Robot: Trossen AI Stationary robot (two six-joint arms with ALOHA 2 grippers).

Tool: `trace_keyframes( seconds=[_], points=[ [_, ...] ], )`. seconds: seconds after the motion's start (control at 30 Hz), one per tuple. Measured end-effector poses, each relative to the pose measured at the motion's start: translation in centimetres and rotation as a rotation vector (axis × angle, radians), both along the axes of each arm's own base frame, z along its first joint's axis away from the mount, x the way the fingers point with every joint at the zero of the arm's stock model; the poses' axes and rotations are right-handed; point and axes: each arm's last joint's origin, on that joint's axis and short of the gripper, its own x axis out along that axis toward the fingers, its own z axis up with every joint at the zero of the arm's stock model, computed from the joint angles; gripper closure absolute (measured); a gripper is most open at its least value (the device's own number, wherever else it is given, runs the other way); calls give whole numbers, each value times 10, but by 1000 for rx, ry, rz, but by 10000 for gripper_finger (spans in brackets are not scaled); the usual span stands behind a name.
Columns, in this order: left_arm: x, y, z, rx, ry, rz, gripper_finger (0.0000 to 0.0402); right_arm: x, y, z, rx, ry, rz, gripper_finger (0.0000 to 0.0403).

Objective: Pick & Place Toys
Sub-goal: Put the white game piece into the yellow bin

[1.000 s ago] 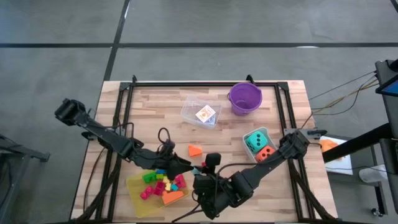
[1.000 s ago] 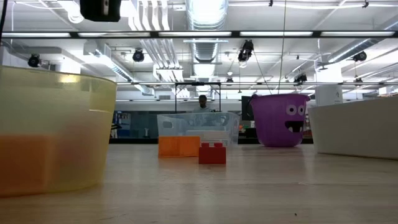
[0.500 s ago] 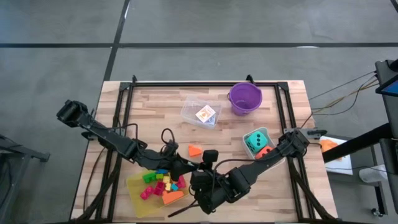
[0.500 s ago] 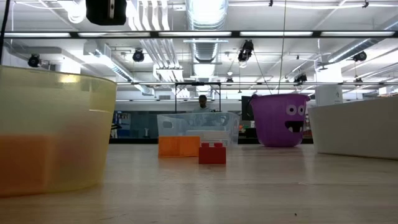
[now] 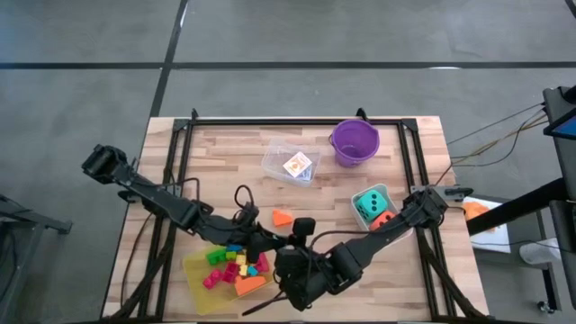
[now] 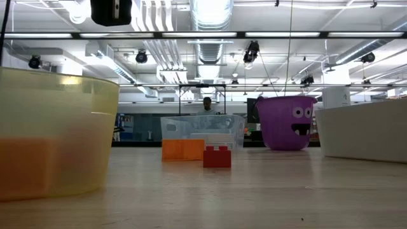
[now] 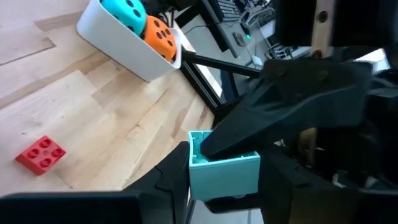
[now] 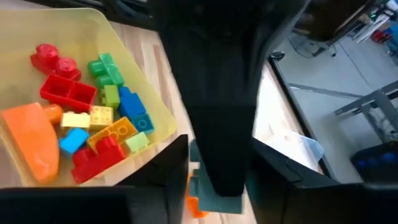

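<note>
The bench (image 5: 225,153) is pale wood in butcher-block strips with a smooth, matt finish, framed by black metal rails (image 5: 297,121). Between the left jaws sits a teal brick (image 7: 222,172) of smooth, slightly glossy plastic. Beside the right jaws, the yellow tray (image 8: 142,74) is translucent plastic holding shiny moulded bricks (image 8: 99,124). The white bin (image 7: 124,48) looks matt plastic; the purple bucket (image 6: 287,122) is glossy.

bricks (image 5: 236,265) lie in the tray (image 5: 196,290), dice (image 5: 376,210) right of it.
</note>
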Motion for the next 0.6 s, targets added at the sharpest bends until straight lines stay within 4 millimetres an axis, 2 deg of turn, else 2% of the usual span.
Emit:
trace_keyframes(
  seconds=[0.13,0.37,0.6],
  points=[
    [0,0,-1,-1,8,-9,274,0,0,0,-2,1,-1,242],
    [0,0,-2,42,17,-61,274,-1,2,-1,36,45,48,204],
    [-9,6,-8,89,148,-86,274,-4,7,-2,50,45,59,173]
  ],
)
